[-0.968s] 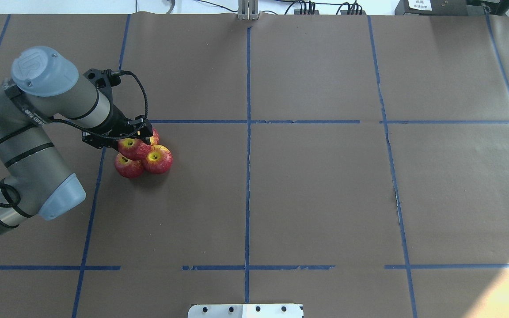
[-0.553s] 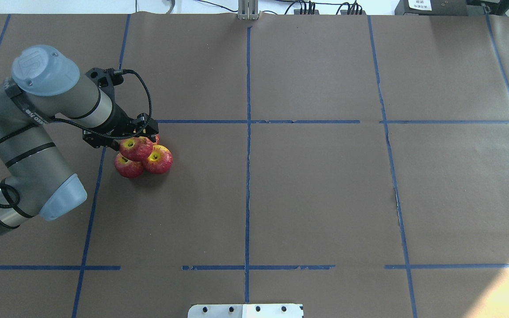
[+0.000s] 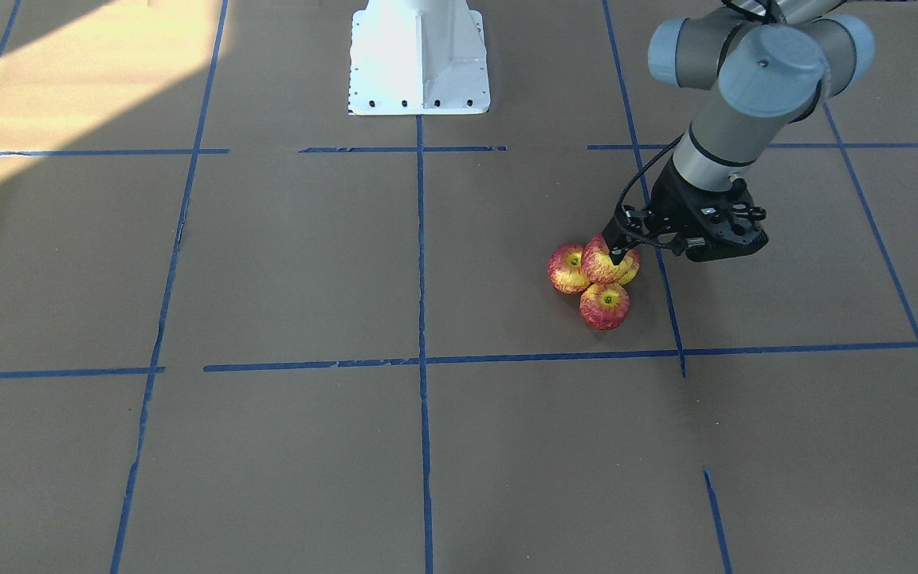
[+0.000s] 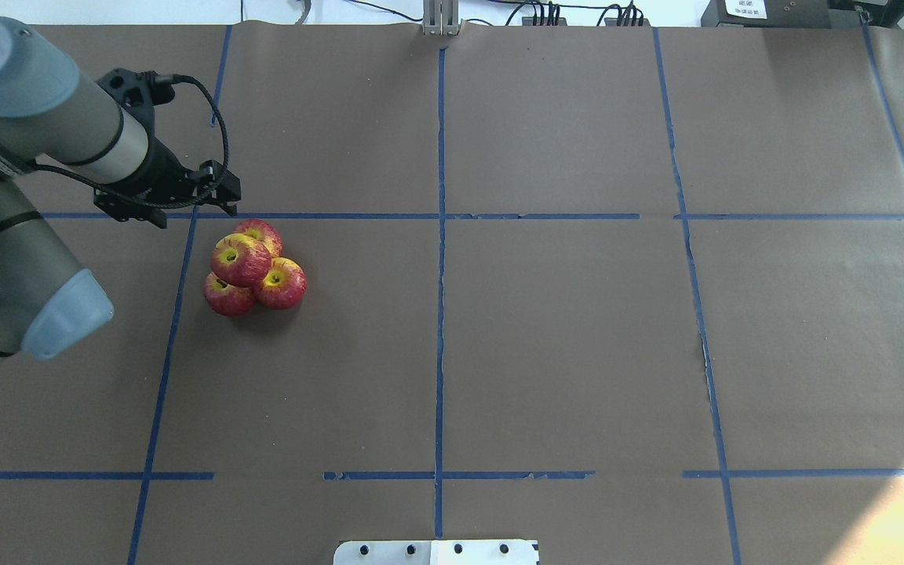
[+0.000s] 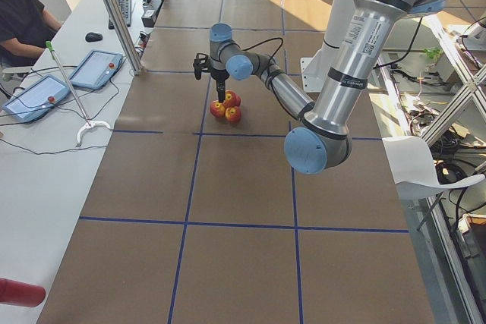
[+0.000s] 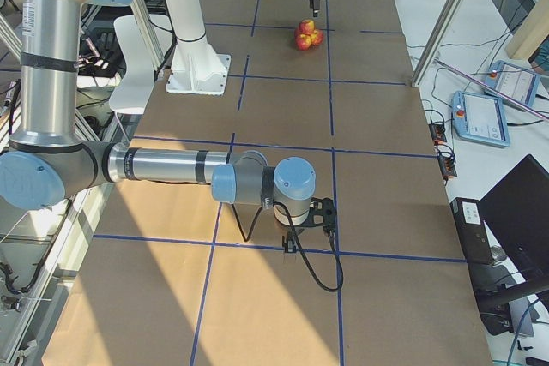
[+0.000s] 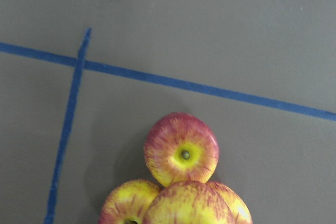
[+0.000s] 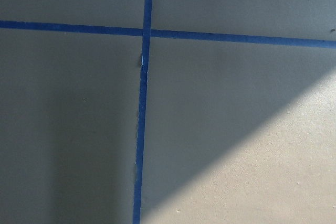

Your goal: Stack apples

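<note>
Four red-and-yellow apples sit in one cluster on the brown table cover. Three are on the table and the fourth apple (image 4: 240, 259) rests on top of them, also seen in the front view (image 3: 604, 263). My left gripper (image 4: 224, 200) hangs above and just behind the stack, apart from it, and looks open and empty. The left wrist view shows the back apple (image 7: 181, 149) and the top apple (image 7: 189, 205) at the bottom edge, with no fingers in sight. My right gripper (image 6: 296, 242) hovers high over bare table far from the apples; I cannot tell whether it is open or shut.
Blue tape lines (image 4: 440, 235) divide the table into squares. The white robot base (image 3: 417, 56) stands at the table's near-robot edge. Tablets (image 5: 95, 66) and a seated person are on the side bench beyond the table.
My left gripper has let go of the top apple and lifted up and back from the stack. The apple stays on top of the other three.
</note>
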